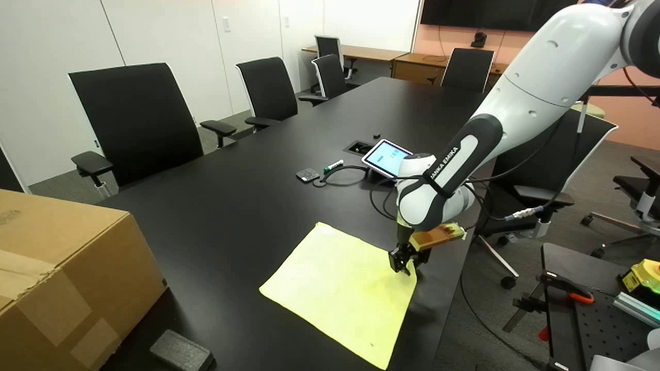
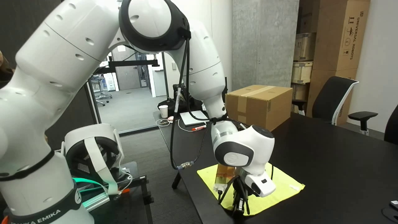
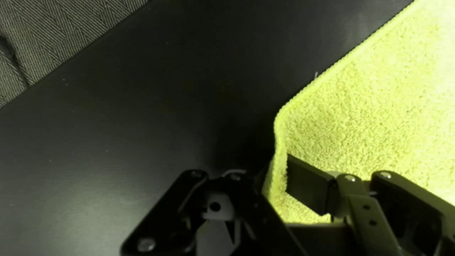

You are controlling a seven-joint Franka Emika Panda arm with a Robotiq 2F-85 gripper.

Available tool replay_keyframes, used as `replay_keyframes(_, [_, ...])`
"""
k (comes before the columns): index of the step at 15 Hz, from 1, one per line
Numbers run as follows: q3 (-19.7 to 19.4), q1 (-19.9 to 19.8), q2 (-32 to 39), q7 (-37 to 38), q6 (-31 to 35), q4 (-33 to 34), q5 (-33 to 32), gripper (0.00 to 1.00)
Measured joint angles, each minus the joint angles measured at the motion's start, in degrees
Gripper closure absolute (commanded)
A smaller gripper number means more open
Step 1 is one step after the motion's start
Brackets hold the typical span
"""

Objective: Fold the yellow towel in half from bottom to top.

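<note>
The yellow towel lies spread mostly flat on the black table in both exterior views. One edge near a corner is lifted slightly where my gripper holds it, on the table's side close to the robot. In the wrist view, the towel fills the right side. Its edge stands up between the two fingers of the gripper, which are shut on it. The right finger lies on the towel's upper face; the left fingertip is dark and partly hidden. In an exterior view the arm hides part of the towel and the gripper.
A cardboard box stands on the table beyond the towel, with a dark block near it. A tablet, a green marker, a small dark device and cables lie farther along. The table's edge runs close beside the gripper.
</note>
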Motion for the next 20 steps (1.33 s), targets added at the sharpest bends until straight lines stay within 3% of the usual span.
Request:
replay_keyframes(12, [0.05,0.0,-5.29,-0.68,-2.15,-3.05,-0.45,0.9])
replay_keyframes(16, [1.03,0.21,-6.6,-0.66,-6.46,0.62,-0.5,0.9])
replay_keyframes(20, [1.44,0.19,-6.27,-0.66,-14.08,8.51,-0.6,0.9])
